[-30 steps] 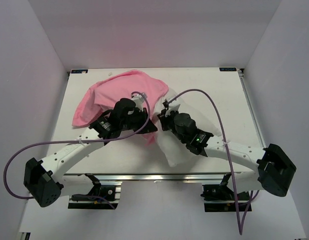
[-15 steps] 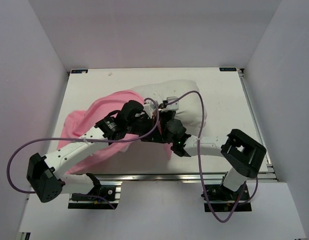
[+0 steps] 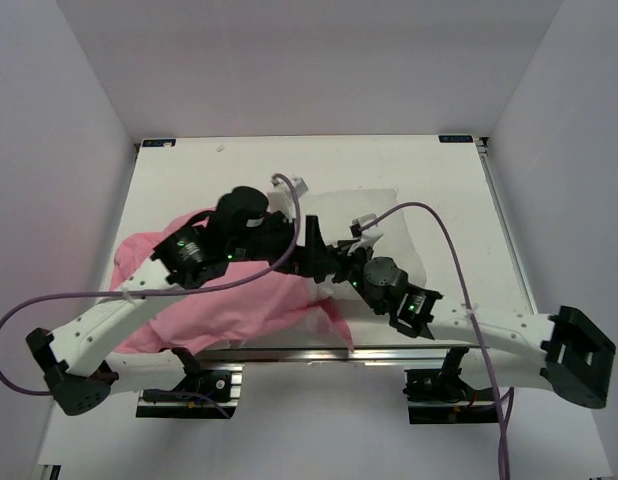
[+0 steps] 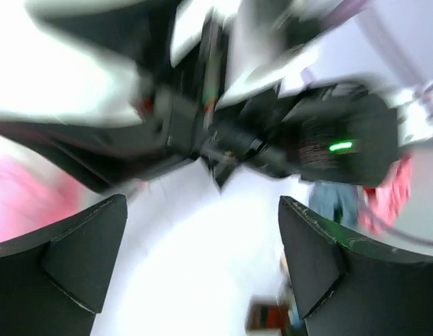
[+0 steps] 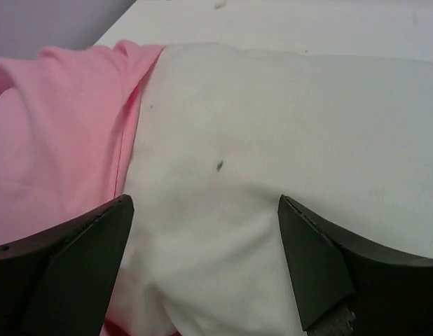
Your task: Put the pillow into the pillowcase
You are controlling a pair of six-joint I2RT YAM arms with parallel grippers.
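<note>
The left gripper and the right gripper, both clamped a second ago, now stand open. The large matte pink fabric pillowcase has slid from ahead of the left pincer to behind it. The plump white rectangular pillow now lies bared ahead of the right pincer.

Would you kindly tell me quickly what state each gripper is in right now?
Left gripper: open, holding nothing.
Right gripper: open, holding nothing, poised over the pillow.

Robot lab cell: white table, plain enclosing walls
</note>
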